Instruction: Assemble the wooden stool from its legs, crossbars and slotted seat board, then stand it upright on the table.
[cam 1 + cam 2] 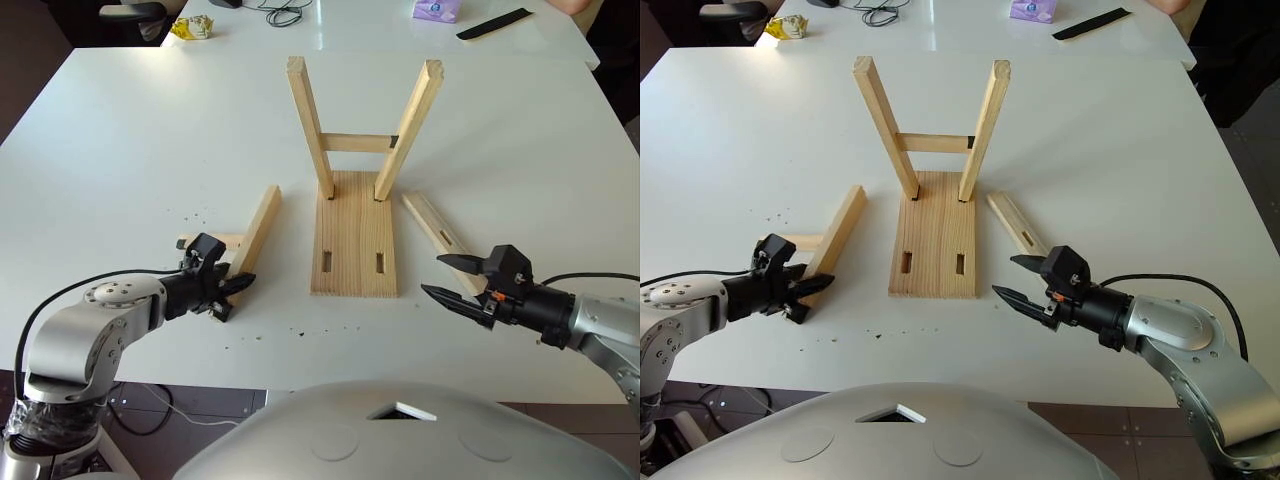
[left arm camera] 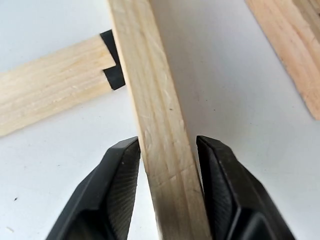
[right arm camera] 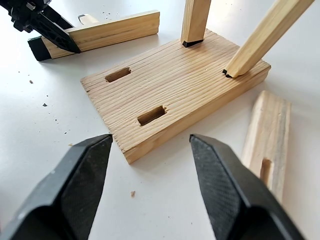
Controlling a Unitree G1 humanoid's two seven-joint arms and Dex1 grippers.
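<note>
The slotted seat board (image 1: pixel 353 235) lies flat mid-table. Two legs (image 1: pixel 310 125) (image 1: pixel 410 128) stand tilted in its far slots, joined by a crossbar (image 1: pixel 357 142). The two near slots (image 3: pixel 152 115) are empty. Left of the board lies a third leg (image 1: pixel 257 232) with a short crossbar (image 2: pixel 50 95) stuck in its side. My left gripper (image 1: pixel 232 290) is shut on this leg's near end (image 2: pixel 155 115). A fourth leg (image 1: pixel 437 232) lies loose right of the board. My right gripper (image 1: pixel 448 278) hovers open near the board's front right corner, holding nothing.
Wood crumbs (image 1: pixel 195 215) dot the white table (image 1: pixel 120 130) near the left arm. Along the far edge sit a yellow crumpled wrapper (image 1: pixel 192 27), a purple box (image 1: pixel 437 10), a black strip (image 1: pixel 494 24) and some cables (image 1: pixel 285 12).
</note>
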